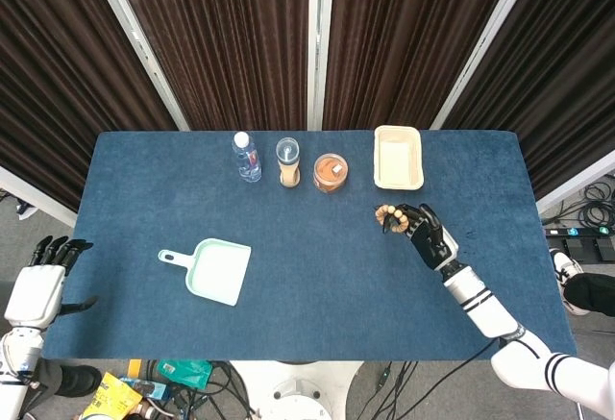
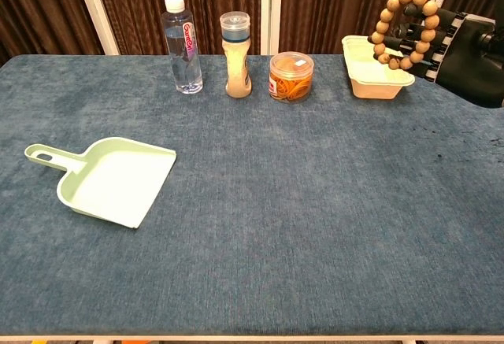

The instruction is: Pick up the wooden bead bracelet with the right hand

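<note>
One right hand (image 2: 465, 41) holds wooden bead bracelet (image 2: 404, 29) aloft, seemingly near tray (image 2: 370, 84); left hand (image 1: 43, 281) spread wide

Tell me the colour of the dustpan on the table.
The dustpan is pale mint green, clearest in the chest view.

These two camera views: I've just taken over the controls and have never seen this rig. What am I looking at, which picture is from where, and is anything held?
You are driving a robot with two arms, each ending in a humanlike hand. The head view looks down on the blue table; the chest view looks across it from the robot's front.

At the back stand a water bottle, a spice shaker, a lidded jar and a cream tray. A pale green dustpan lies nearer the robot's left.

The right hand grips the wooden bead bracelet, lifted above the table. The left hand waits off the table's edge, holding nothing, fingers apart.
</note>
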Motion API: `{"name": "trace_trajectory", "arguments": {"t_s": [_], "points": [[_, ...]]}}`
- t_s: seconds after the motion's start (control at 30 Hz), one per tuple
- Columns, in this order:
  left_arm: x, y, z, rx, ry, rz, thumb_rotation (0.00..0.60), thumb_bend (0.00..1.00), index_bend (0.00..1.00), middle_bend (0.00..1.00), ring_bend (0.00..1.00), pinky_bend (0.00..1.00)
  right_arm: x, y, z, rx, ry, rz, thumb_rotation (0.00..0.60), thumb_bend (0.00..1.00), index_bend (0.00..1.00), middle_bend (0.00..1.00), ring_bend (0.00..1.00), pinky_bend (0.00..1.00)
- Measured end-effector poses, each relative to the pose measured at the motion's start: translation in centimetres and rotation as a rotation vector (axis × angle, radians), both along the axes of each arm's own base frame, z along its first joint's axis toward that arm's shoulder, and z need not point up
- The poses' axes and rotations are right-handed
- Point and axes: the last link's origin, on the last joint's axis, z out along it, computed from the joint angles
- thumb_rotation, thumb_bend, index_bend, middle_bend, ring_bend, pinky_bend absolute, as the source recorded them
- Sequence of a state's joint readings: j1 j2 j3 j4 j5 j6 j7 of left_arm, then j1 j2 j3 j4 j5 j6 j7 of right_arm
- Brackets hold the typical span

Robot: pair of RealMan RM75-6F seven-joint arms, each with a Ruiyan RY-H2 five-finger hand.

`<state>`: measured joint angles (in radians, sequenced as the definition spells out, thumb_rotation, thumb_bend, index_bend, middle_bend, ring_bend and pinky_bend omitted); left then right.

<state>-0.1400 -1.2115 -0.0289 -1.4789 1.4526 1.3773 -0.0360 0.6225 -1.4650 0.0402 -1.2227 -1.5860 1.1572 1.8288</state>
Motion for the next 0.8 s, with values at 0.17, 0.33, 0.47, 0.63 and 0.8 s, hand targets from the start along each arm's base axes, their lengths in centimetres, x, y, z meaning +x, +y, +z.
{"name": "trace_trajectory", "arguments": {"t_s": [0.17,0.33,0.47,0.63,0.8], "points": [[-0.03,0.10,-0.09,-0.003,0.000,0.000,0.600,0.00,0.19,0.17,0.07,0.02,-0.17,0.03,0.03,-0.018,0.031,0.001,0.304,0.37,0.56,0.60,0.24,0.00],[-0.06,0.14,-0.11,-0.004,0.000,-0.002,0.600,0.00,0.19,0.17,0.07,0.02,-0.18,0.15,-0.02,-0.023,0.038,-0.005,0.382,0.38,0.57,0.60,0.25,0.00],[-0.13,0.17,-0.13,-0.004,-0.001,0.002,0.600,0.00,0.19,0.17,0.07,0.02,-0.16,0.17,-0.07,-0.023,0.044,-0.002,0.386,0.42,0.57,0.60,0.25,0.00],[-0.14,0.22,-0.14,-0.003,-0.002,0.001,0.600,0.00,0.19,0.17,0.07,0.02,-0.10,0.11,-0.09,-0.021,0.051,0.004,0.384,0.43,0.57,0.59,0.25,0.00],[-0.15,0.30,-0.18,-0.004,-0.002,0.001,0.600,0.00,0.19,0.17,0.07,0.02,-0.04,-0.02,-0.18,-0.017,0.059,0.007,0.373,0.45,0.57,0.58,0.25,0.00]]}}
